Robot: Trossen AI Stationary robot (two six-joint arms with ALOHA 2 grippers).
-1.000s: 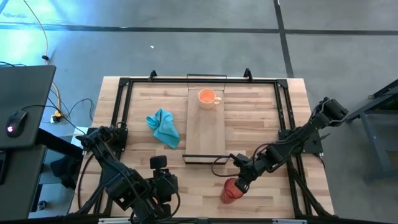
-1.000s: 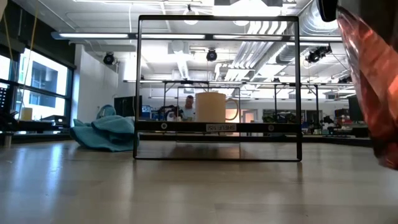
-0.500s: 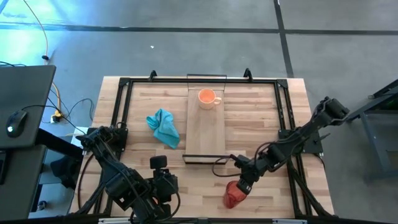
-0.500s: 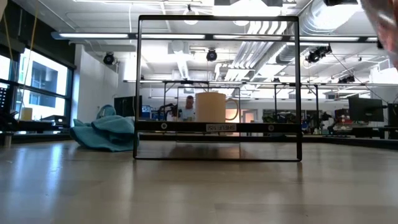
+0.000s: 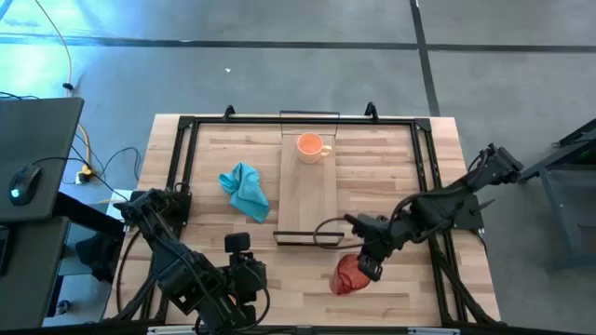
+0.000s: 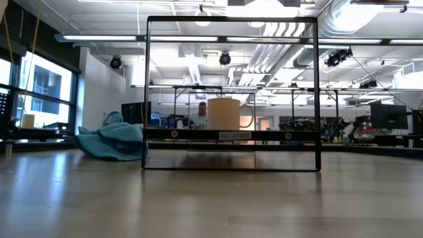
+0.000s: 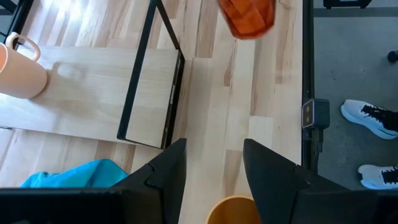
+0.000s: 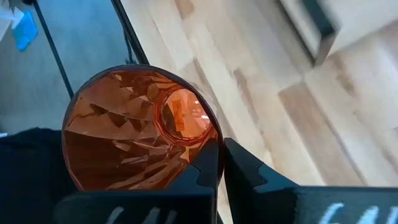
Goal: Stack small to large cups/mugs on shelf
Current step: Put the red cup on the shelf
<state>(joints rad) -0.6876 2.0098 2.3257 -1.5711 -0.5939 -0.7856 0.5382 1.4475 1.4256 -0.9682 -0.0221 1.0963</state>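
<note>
1. Since a second ago, the right gripper (image 5: pixel 369 270) has swung its dark red cup (image 5: pixel 347 276) toward the shelf (image 5: pixel 308 200); its fingers (image 8: pixel 208 163) pinch the cup's rim.
2. Left gripper (image 7: pixel 214 163), fingers apart, waits at the near table edge; an amber cup (image 7: pixel 234 211) is cut off below it.
3. Orange mug (image 5: pixel 311 147) stands at the shelf's far end; the near board is open.
</note>
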